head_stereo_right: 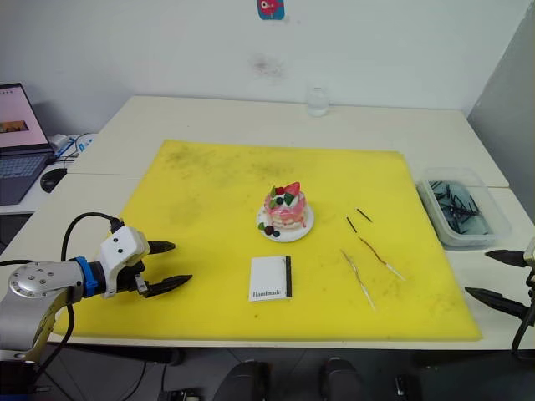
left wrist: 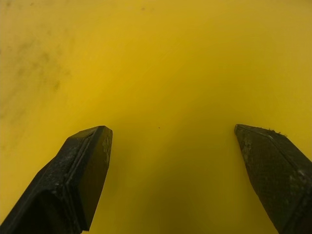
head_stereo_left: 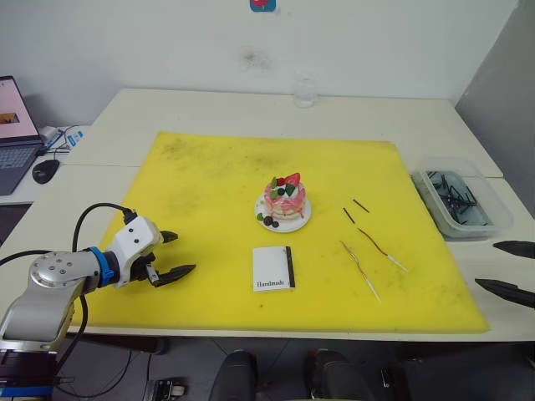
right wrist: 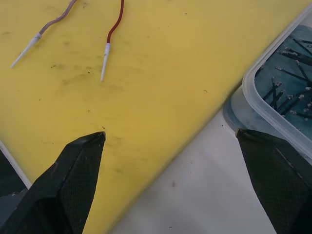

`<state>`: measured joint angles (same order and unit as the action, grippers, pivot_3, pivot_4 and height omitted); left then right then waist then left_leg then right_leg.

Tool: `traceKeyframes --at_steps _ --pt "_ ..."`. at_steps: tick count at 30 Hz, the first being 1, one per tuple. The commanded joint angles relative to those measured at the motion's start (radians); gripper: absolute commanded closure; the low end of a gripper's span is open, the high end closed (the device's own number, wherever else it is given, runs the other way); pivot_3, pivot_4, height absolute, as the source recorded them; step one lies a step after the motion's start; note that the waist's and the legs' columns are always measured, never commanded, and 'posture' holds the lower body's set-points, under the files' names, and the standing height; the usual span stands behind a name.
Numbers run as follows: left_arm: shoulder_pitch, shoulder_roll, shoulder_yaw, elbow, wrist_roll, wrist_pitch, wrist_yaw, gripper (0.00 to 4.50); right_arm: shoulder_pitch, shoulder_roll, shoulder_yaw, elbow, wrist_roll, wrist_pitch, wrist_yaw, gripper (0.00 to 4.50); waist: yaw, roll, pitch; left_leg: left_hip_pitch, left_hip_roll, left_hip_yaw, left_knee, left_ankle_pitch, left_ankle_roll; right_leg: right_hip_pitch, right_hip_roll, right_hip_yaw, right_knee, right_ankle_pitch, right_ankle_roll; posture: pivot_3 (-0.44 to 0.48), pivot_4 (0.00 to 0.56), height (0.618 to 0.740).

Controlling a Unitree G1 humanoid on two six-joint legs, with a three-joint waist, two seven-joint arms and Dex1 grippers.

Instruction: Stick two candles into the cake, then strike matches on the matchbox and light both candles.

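Nothing is started: both candles (head_stereo_left: 374, 258) are lying flat right of centre, the matches (head_stereo_left: 354, 210) just above them, the cake (head_stereo_left: 283, 203) and matchbox (head_stereo_left: 273, 268) sitting mid-frame. The left gripper (head_stereo_left: 173, 254) at lower left and right gripper (head_stereo_left: 512, 269) at the right edge are hanging spread and empty. Everything is resting on a yellow mat (head_stereo_left: 201, 184) over pale tables, a plastic tub (head_stereo_left: 493, 219) waiting at right.
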<state>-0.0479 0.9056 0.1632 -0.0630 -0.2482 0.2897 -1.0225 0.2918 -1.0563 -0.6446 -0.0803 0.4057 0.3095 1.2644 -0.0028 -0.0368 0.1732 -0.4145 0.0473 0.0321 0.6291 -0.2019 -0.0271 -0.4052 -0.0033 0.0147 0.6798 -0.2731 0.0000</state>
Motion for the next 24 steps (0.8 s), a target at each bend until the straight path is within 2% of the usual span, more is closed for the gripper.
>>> traceKeyframes --at_steps 1,8,24 --pt "-0.008 0.007 0.0 0.009 -0.003 -0.019 -0.015 0.01 -0.007 -0.015 -0.002 -0.003 -0.011 -0.005 -0.004 0.0 0.0 0.0 0.0 0.0 0.0 0.0 0.0 0.0 0.0 0.0 0.0 0.0 0.0 0.0 0.0 0.0 0.15 0.74" --pt "0.004 0.013 -0.019 0.022 0.028 -0.021 -0.008 0.01 0.011 0.004 0.011 -0.029 -0.012 0.011 -0.019 0.0 0.0 0.001 0.0 0.0 0.0 0.0 0.0 0.0 0.0 0.0 0.0 0.0 0.0 0.0 0.0 0.0 0.15 0.74" --pt "-0.012 0.028 0.007 0.083 -0.02 -0.029 -0.069 0.01 0.023 0.008 0.008 -0.043 -0.008 0.02 -0.032 0.0 -0.002 0.001 -0.001 0.0 0.0 0.0 0.0 0.0 0.0 0.0 0.0 0.0 0.0 0.0 0.0 0.0 0.15 0.74"
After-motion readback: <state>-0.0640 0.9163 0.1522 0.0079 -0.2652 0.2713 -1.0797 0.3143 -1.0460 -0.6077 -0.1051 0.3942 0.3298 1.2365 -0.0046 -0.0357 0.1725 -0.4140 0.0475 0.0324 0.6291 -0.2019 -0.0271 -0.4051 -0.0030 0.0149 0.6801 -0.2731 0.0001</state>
